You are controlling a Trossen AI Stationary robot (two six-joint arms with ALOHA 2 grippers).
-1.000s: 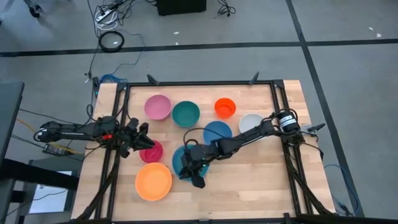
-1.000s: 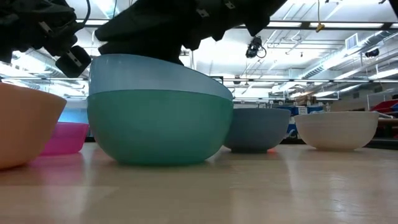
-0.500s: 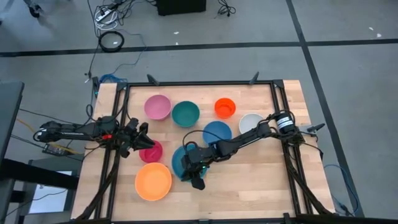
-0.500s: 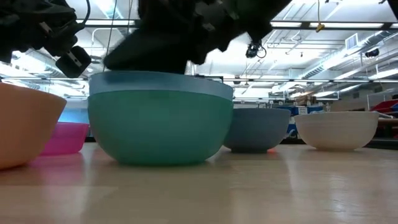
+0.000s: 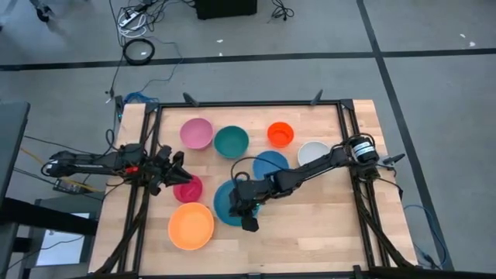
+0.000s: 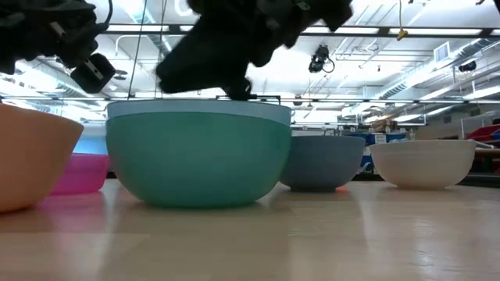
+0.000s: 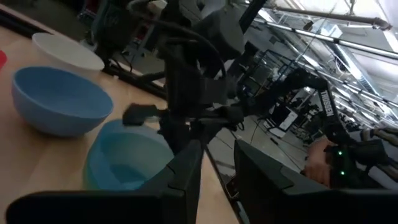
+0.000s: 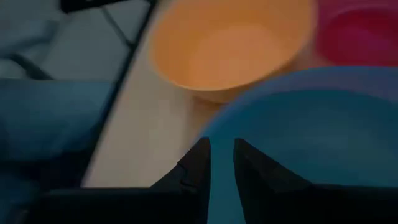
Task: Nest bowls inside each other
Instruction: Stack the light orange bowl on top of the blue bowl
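The large orange bowl (image 5: 191,226) sits alone just beside the right hand (image 5: 246,215), on the side toward the counter's near-left corner. Directly under this hand is the 1 nested pair: the light blue bowl (image 6: 199,108) sits level inside the teal bowl (image 6: 199,160), with only its rim showing above. The right hand's fingers (image 8: 198,163) stand close together at the light blue rim, with a narrow gap; I cannot tell if they grip it or have let go. The blue bowl (image 5: 271,164) stands just behind this hand, the green bowl (image 5: 232,141) and pink bowl (image 5: 197,132) farther behind, the white bowl (image 5: 311,153) near the right arm's base, the small orange bowl (image 5: 280,134) at the far side. The small red bowl (image 5: 189,188) lies just in front of the left hand (image 5: 175,170), which waits at the left edge with its fingers a little apart, holding nothing as far as I see. I judge the task is at its early part: 1 nesting is done and 7 bowls remain single. The counter (image 5: 325,232) is light wood planks in a dark frame; around it is grey floor with cables, and behind is a big hall with ceiling lights.
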